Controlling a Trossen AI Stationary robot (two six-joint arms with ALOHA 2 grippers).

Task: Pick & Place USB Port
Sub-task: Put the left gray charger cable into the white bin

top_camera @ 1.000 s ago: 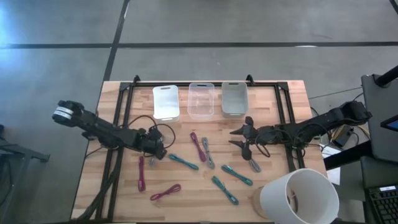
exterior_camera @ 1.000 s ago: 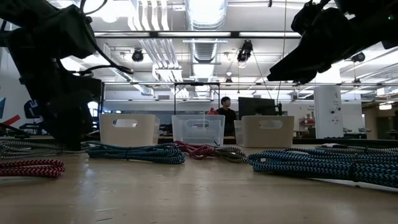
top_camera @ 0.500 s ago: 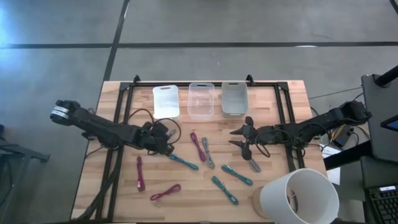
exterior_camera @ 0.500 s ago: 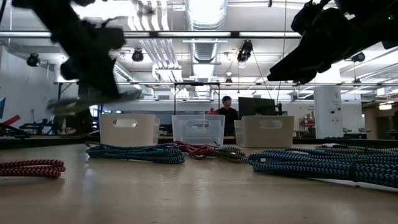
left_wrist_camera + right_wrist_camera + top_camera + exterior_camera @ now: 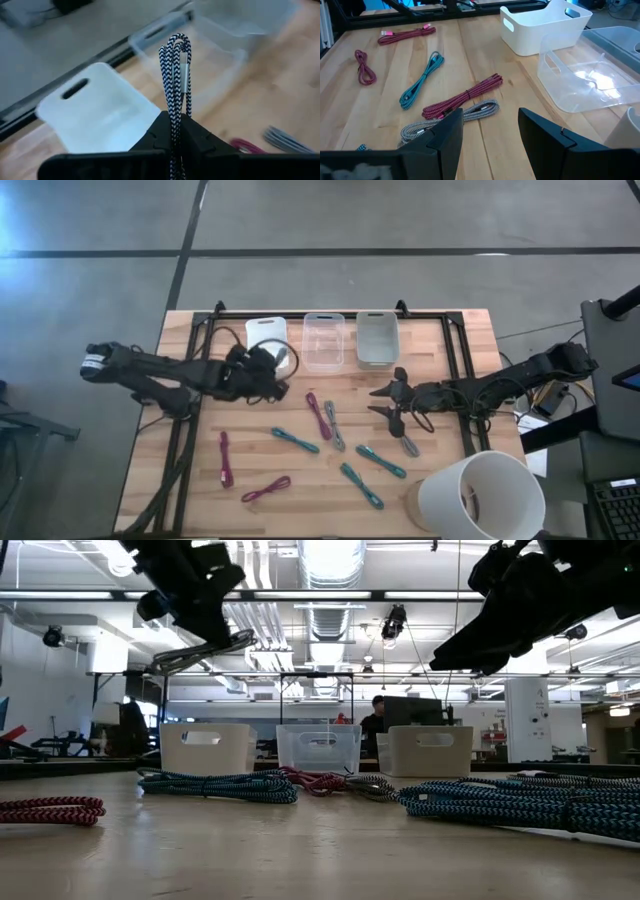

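Note:
My left gripper (image 5: 268, 370) is shut on a black-and-white braided cable bundle (image 5: 175, 75) with a silver plug, held in the air beside the white bin (image 5: 267, 340). In the low view the gripper (image 5: 190, 585) is high up, with the bundle (image 5: 200, 650) below it. My right gripper (image 5: 390, 405) is open and empty above the table's right half; in its wrist view (image 5: 487, 135) red (image 5: 462, 97) and grey (image 5: 450, 120) cable bundles lie flat on the wood ahead of it. My left gripper pinches the bundle's several strands between its two fingers, partway along the bundle (image 5: 173, 122). The looped end and the silver plug (image 5: 184, 75) stick out past the fingertips. The bundle is lifted clear of the table.
A clear bin (image 5: 323, 340) and a grey bin (image 5: 376, 338) stand next to the white one at the far edge. Several teal, red, magenta and grey cable bundles (image 5: 295, 440) lie across the table's middle. A white cylinder (image 5: 480, 495) stands at the near right corner.
My left gripper has risen from the table with the black-and-white cable bundle and gone toward the far edge, up to the white bin. The bundle is now lifted clear. My right gripper has kept still.

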